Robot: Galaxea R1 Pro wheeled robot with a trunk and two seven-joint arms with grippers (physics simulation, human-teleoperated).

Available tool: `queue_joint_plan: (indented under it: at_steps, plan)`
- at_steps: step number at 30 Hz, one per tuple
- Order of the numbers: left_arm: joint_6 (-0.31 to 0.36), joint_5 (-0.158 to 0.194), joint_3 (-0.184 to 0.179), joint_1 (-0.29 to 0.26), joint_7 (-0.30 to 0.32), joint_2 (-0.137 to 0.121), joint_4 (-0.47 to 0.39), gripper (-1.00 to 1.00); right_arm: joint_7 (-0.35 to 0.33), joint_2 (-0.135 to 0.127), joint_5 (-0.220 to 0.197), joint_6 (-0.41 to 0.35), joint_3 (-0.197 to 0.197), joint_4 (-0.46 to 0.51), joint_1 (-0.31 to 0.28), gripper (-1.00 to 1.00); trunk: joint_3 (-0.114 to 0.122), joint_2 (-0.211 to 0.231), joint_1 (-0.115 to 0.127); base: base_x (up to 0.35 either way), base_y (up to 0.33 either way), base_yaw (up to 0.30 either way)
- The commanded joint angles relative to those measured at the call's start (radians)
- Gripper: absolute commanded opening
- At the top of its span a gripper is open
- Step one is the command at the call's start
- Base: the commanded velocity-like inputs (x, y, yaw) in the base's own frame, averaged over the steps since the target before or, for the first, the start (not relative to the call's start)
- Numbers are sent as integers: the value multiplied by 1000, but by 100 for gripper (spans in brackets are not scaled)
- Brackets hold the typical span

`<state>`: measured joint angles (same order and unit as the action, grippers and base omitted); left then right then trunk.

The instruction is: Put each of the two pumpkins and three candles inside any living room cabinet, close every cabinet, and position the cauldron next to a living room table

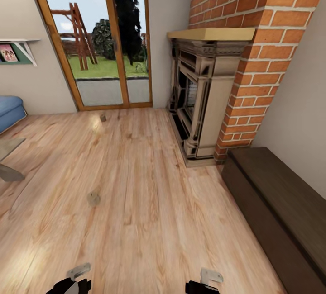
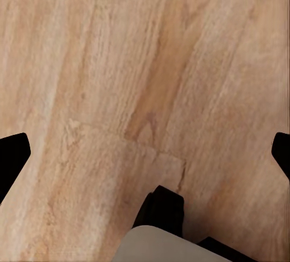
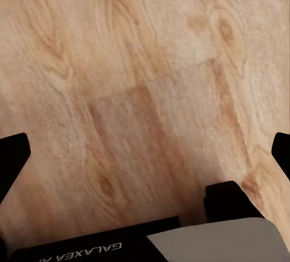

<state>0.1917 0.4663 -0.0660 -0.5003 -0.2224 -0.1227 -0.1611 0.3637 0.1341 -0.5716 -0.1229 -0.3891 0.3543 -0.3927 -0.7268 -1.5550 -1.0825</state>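
Two candles, near [image 1: 93, 199] and far [image 1: 103, 117], sit loose on the floor [image 1: 149, 221]; the cabinet [image 1: 280, 208] waits shut. Left pincer [image 2: 145, 153] and right pincer [image 3: 145, 153] hang spread, empty, ready for pickup.

From head height we look forward and down across the plank floor [image 1: 149, 203] toward fireplace [image 1: 199, 104] and glass door [image 1: 99, 36]; both wrist cameras face that same floor, close up.
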Motion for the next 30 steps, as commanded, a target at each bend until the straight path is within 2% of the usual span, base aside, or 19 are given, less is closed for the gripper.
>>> queue_joint_plan:
  at_steps: [1, 9, 30]
  plan:
    - [0, 0, 0, 0, 0, 0, 0, 100, 0, 0, 0, 0, 0, 0, 0, 100, 0, 0, 0, 262, 0, -5]
    - [0, 0, 0, 0, 0, -1, 0, 100, 1, 4, 5, 2, -2, 0, 0, 100, 0, 0, 0, 261, 57, -1]
    - [0, 0, 0, 0, 0, -3, 0, 100, 3, 3, 0, 2, 8, 0, 0, 100, 0, 0, 0, 258, 134, 0]
